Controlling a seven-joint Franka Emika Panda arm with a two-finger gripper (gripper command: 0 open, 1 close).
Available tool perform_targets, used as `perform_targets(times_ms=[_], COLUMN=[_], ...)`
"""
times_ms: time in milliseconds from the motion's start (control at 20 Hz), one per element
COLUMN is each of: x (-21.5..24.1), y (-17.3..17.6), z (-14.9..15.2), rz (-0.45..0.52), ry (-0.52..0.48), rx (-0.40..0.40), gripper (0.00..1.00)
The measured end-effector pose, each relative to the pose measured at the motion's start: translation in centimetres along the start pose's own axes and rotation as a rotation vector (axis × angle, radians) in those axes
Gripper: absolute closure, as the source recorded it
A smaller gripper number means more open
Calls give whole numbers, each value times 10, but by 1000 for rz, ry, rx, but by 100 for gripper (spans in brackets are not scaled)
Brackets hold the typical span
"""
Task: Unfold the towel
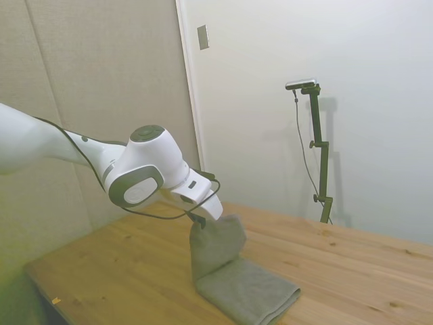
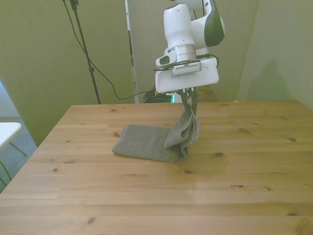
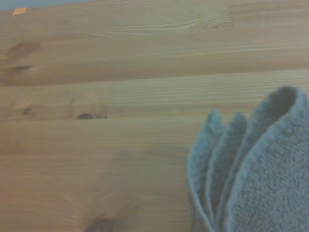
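The grey-green towel [image 2: 146, 143] lies partly on the wooden table [image 2: 156, 196], with one end pulled up off the folded stack. My gripper [image 2: 190, 100] is shut on that raised end, and the lifted cloth hangs down from it in a drape [image 1: 215, 245]. The part still flat [image 1: 250, 292] stays folded in layers. Up close in the wrist view, several rolled towel edges [image 3: 251, 164] stand over bare wood.
The table's near corner [image 1: 47, 284] in the side view carries a small orange speck. A white wall and door frame stand behind the table. Cables hang down behind the table's far edge [image 2: 146, 95].
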State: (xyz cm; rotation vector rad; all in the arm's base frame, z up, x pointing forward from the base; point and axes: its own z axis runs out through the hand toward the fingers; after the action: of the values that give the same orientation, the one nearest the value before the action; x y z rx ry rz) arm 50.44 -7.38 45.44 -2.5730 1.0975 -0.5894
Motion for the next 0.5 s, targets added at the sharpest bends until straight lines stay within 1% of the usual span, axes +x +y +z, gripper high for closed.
perform_targets(times_ms=[200,350,400,500], x=[-22,-45,-52,-61], y=[-11,-25,-29,-34], z=[11,20,22,26], rz=[-45,-82,-91,-101], ry=[-15,-37,-44,-53], rx=[-38,-50,-50,-56], gripper=[100,100,0,0])
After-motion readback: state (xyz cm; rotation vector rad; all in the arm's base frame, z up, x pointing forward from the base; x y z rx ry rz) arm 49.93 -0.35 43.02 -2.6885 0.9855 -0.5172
